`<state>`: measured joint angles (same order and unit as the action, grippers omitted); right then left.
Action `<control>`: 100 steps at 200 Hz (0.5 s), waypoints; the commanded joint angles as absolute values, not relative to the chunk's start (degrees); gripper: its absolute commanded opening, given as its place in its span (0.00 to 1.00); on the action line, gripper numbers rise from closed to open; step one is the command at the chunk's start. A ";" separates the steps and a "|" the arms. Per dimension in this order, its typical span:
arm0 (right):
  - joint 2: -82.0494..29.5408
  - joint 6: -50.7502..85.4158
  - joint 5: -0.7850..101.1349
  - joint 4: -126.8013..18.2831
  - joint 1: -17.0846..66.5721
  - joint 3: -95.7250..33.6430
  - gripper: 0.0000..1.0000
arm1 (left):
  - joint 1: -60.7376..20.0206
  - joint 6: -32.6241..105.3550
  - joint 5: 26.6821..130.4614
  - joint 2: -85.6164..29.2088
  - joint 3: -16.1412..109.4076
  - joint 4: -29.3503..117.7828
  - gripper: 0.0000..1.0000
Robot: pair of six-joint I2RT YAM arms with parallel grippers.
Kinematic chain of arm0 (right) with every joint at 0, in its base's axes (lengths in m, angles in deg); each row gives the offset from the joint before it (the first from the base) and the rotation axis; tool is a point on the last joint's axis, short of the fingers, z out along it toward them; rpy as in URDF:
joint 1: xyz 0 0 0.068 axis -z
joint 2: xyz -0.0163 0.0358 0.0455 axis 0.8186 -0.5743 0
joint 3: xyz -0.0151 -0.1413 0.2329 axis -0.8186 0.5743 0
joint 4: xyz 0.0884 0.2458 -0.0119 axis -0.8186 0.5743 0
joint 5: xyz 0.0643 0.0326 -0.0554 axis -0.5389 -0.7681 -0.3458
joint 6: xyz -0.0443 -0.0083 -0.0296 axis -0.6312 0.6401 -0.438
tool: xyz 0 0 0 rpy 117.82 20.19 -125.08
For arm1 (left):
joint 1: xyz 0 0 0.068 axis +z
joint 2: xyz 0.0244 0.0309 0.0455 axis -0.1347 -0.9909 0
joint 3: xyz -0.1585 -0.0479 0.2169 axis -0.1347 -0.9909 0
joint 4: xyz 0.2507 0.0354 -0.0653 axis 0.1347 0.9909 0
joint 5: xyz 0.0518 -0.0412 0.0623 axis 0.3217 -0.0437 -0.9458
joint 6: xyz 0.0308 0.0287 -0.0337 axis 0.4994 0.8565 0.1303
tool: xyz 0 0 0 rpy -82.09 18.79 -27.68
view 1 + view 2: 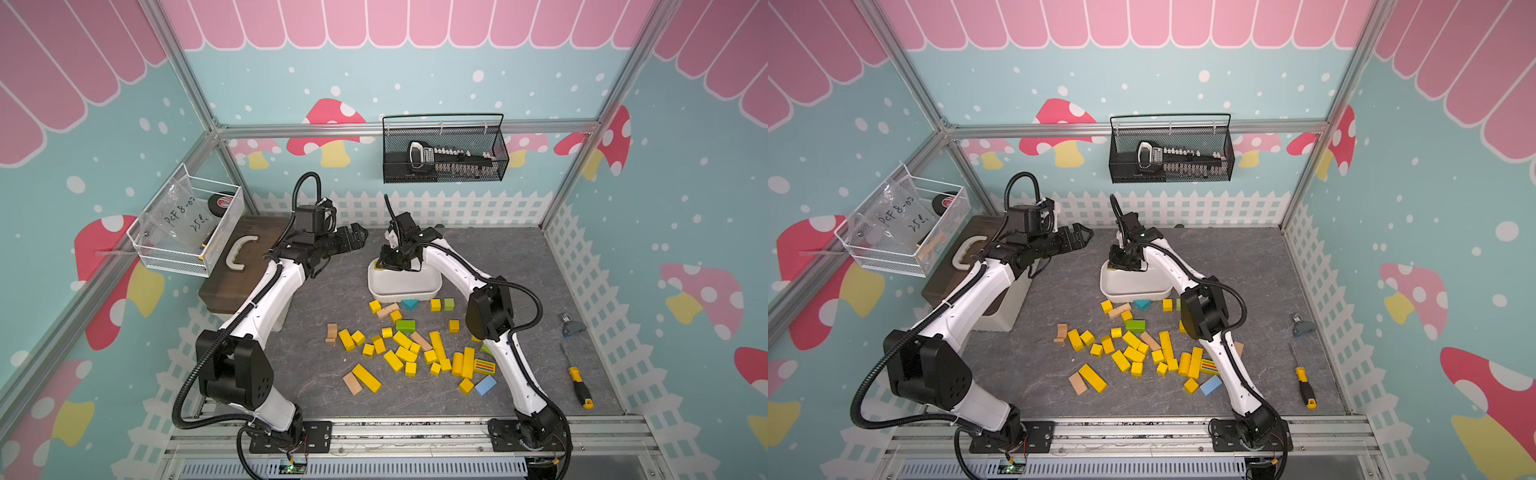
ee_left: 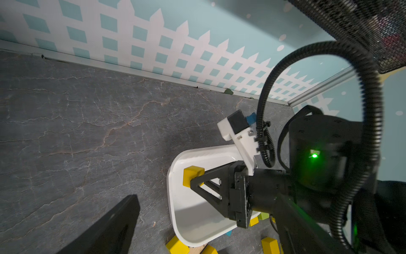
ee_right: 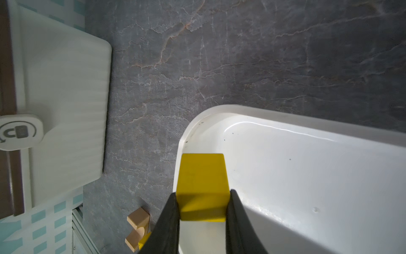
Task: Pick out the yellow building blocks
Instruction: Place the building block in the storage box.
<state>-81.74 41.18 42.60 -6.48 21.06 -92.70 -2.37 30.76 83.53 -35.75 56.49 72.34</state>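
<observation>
Right claw (image 3: 203, 194) pinches a yellow cube (image 3: 202, 176) over the white tub (image 3: 307, 187) below (for dropping, presumably); left claw (image 1: 358, 237) gapes wide, empty.

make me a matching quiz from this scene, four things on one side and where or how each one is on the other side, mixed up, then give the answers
Things:
1. left claw
2. right claw
3. white tub
4. screwdriver

States:
A. shut on a yellow block
B. lying alone near the table edge on the robot's right
C. open, holding nothing
D. standing just behind the scattered blocks

Pairs: 1-C, 2-A, 3-D, 4-B
</observation>
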 commanded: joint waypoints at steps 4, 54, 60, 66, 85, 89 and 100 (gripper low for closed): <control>-83.34 43.23 42.35 -4.98 20.65 -94.85 0.18 | -1.52 29.41 85.09 -35.92 56.57 71.30 1.00; -85.13 43.71 44.32 -5.50 20.72 -94.82 0.24 | -0.67 28.23 86.79 -36.04 56.37 70.49 1.00; -85.19 43.87 44.42 -5.50 20.71 -94.82 0.25 | -0.52 28.10 86.96 -36.01 56.38 70.42 1.00; -85.32 43.95 44.58 -5.50 20.67 -94.87 0.26 | -0.37 27.97 87.04 -36.01 56.34 70.29 1.00; -85.39 44.07 44.85 -5.50 20.62 -94.85 0.31 | 0.04 27.70 87.19 -35.92 56.17 70.13 1.00; -85.39 43.99 44.84 -5.50 20.58 -94.83 0.33 | 0.01 27.66 87.21 -35.90 56.16 70.09 1.00; -85.15 43.73 44.94 -5.49 20.59 -94.82 0.39 | -0.02 27.50 87.32 -35.78 56.05 69.94 1.00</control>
<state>-83.67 43.21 43.93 -6.00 20.82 -93.07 -0.42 28.66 86.02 -35.75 56.49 70.99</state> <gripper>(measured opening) 0.338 0.996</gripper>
